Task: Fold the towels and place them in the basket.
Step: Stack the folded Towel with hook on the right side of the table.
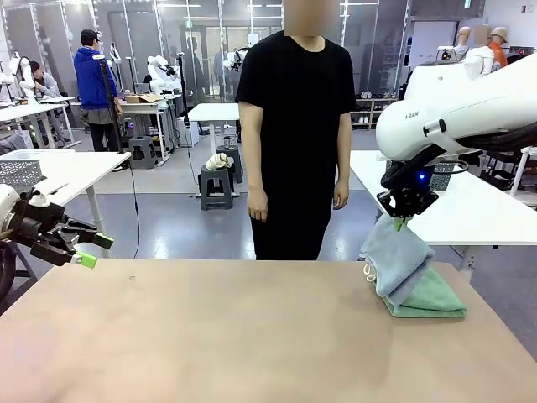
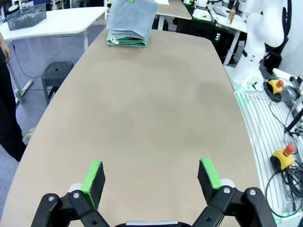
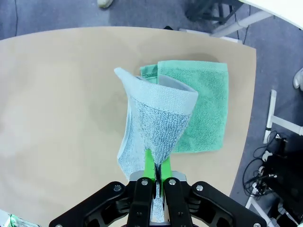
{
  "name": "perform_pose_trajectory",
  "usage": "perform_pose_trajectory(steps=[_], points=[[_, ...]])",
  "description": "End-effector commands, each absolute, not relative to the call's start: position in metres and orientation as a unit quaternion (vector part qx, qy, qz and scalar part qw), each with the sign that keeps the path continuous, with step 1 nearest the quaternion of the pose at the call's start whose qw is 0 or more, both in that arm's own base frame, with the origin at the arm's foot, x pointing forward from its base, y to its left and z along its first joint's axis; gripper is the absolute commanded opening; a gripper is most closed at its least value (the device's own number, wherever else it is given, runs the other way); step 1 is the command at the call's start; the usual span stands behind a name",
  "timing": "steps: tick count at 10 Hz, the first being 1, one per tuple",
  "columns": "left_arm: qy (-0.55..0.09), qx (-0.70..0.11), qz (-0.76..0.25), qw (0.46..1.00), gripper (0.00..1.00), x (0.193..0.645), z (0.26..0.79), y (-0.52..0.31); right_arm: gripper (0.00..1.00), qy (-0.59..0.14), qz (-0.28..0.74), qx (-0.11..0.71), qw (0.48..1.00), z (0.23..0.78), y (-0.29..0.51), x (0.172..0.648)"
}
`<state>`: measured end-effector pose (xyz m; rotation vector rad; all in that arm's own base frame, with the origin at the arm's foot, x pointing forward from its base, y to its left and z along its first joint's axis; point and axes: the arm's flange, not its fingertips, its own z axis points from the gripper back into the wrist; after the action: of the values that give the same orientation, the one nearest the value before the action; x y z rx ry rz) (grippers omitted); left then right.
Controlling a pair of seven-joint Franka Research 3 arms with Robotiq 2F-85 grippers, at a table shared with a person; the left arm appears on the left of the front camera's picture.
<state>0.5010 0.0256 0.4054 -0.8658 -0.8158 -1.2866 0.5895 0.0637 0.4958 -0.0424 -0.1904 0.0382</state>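
A folded mint green towel (image 1: 430,298) lies flat near the table's far right edge. On top of it hangs a folded grey-blue towel (image 1: 396,256), pinched at its upper corner by my right gripper (image 1: 401,220), which is shut on it. From the right wrist the grey-blue towel (image 3: 156,127) drapes down from the closed fingers over the green towel (image 3: 201,111). My left gripper (image 1: 91,249) hovers open at the table's left edge, holding nothing. Its green pads (image 2: 93,175) stand wide apart over bare table, with both towels (image 2: 129,23) far off. The basket is in view.
A person in black (image 1: 295,143) stands at the far side of the table (image 1: 210,336), hands down. A pale grey perforated basket (image 2: 26,17) sits on another white table. A stool (image 2: 56,75) stands on the floor beside the table.
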Motion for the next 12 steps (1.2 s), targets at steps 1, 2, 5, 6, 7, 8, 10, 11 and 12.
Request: perform_pose_trajectory(steps=[1,2,5,6,7,8,10,11,12], points=[[-0.359,-0.377,-0.565,0.64,1.0,0.498,0.407,0.025,0.05,-0.095,0.018,-0.018,0.995,0.496,0.063,0.583],[-0.359,-0.377,-0.565,0.64,1.0,0.498,0.407,0.025,0.06,-0.095,0.019,-0.021,0.995,0.496,0.064,0.589],[-0.359,-0.377,-0.565,0.64,1.0,0.498,0.407,0.025,0.06,-0.085,0.042,0.054,0.994,0.479,0.015,0.609],[-0.359,-0.377,-0.565,0.64,1.0,0.498,0.407,0.025,0.06,-0.08,0.036,0.065,0.994,0.469,0.001,0.614],[-0.359,-0.377,-0.565,0.64,1.0,0.498,0.407,0.025,0.06,-0.081,0.04,0.076,0.993,0.461,-0.011,0.617],[-0.359,-0.377,-0.565,0.64,1.0,0.498,0.407,0.025,0.06,-0.081,0.04,0.087,0.992,0.455,-0.022,0.621],[-0.359,-0.377,-0.565,0.64,1.0,0.498,0.407,0.025,0.06,-0.076,0.053,0.116,0.989,0.435,-0.043,0.629],[-0.359,-0.377,-0.565,0.64,1.0,0.498,0.407,0.025,0.06,-0.079,0.051,0.123,0.988,0.422,-0.051,0.634],[-0.359,-0.377,-0.565,0.64,1.0,0.498,0.407,0.025,0.06,-0.075,0.042,0.131,0.988,0.411,-0.059,0.637]])
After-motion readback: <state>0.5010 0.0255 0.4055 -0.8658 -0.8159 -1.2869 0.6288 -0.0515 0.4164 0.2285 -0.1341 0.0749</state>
